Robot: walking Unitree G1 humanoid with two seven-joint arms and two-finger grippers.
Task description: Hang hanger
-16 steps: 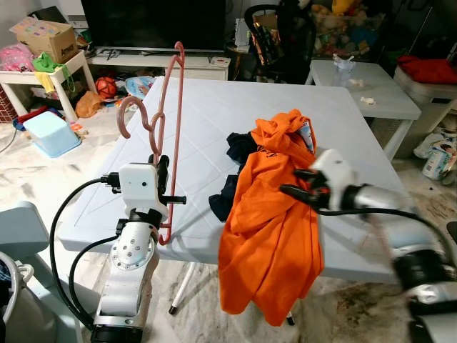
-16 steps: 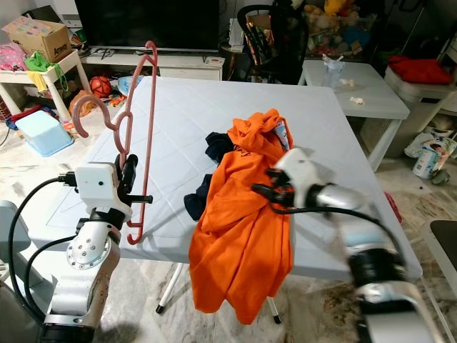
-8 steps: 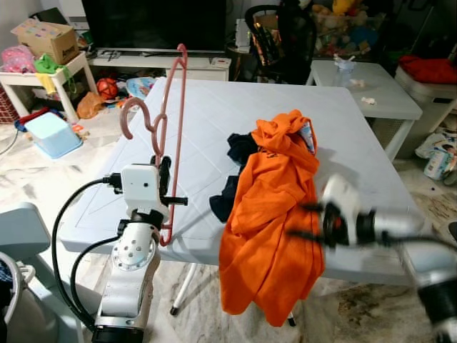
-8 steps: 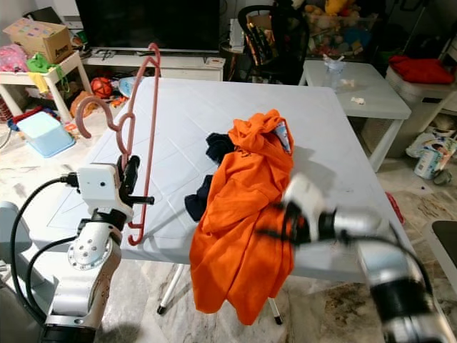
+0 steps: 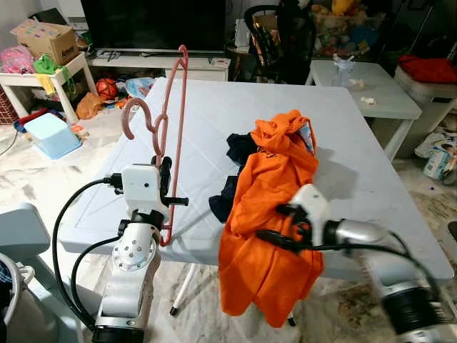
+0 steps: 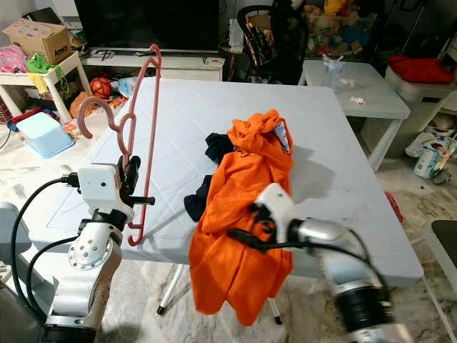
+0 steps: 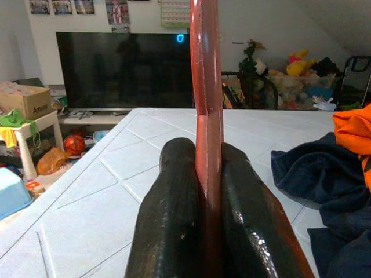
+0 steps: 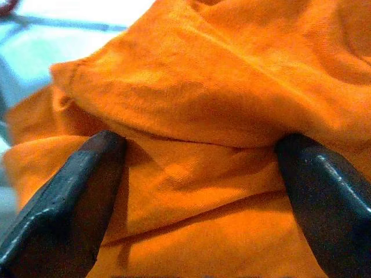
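The right gripper (image 5: 275,223) has moved a little down and across the orange shirt (image 5: 275,214), its jaws now spread against the hanging cloth.

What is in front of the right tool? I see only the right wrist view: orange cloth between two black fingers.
Observer: The orange shirt hangs over the front edge of a white table.
Operator: Is the right tool closed on it?
Observer: No, it is open, against the hanging part.
Operator: And the left arm?
Observer: The left tool is shut on a pink hanger, held upright beside the table.
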